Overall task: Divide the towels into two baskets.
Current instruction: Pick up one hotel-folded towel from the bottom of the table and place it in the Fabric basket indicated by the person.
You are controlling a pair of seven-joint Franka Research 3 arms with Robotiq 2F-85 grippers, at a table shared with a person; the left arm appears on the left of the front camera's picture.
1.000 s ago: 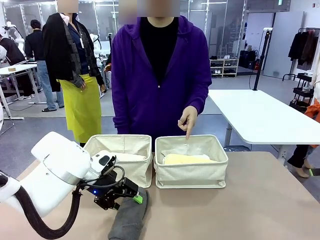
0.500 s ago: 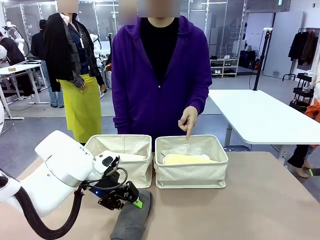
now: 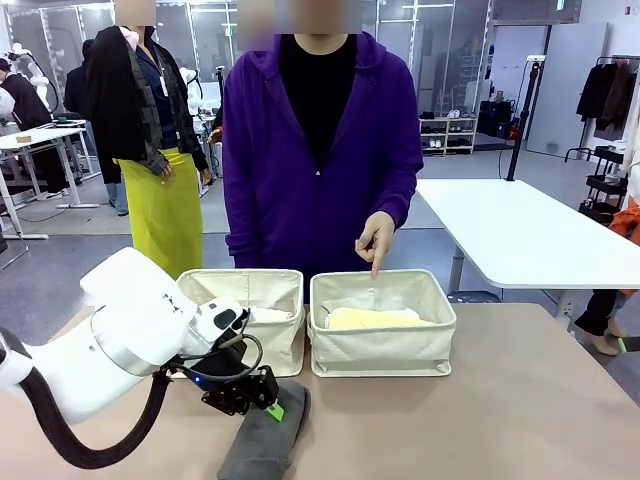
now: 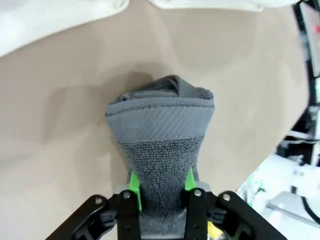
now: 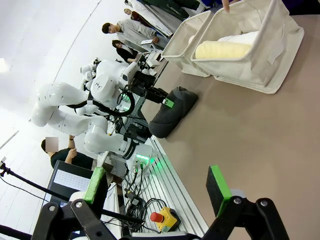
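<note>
**Grey towel gripped, lift to a basket pending**

Left gripper [image 3: 262,402], at the near left of the table [image 3: 480,400]: jaws clenched on the dark grey towel [image 3: 265,440]. In the left wrist view the green pads [image 4: 134,184] pinch the roll's near end. The roll lies flat on the table, just in front of the left basket [image 3: 245,315], which holds something pale.

Right basket [image 3: 383,335]: holds a pale yellow towel [image 3: 372,318] with a white one behind it. The person's hand [image 3: 376,238] points a finger down over its far rim.

Right gripper [image 5: 155,195]: released, jaws wide, holding nothing, well back from the baskets.

Judgement: grasp step done; the lift comes next. The move calls for raising the roll clear of the basket's rim, probably the left basket for an even split, though the finger hints at the right.
</note>
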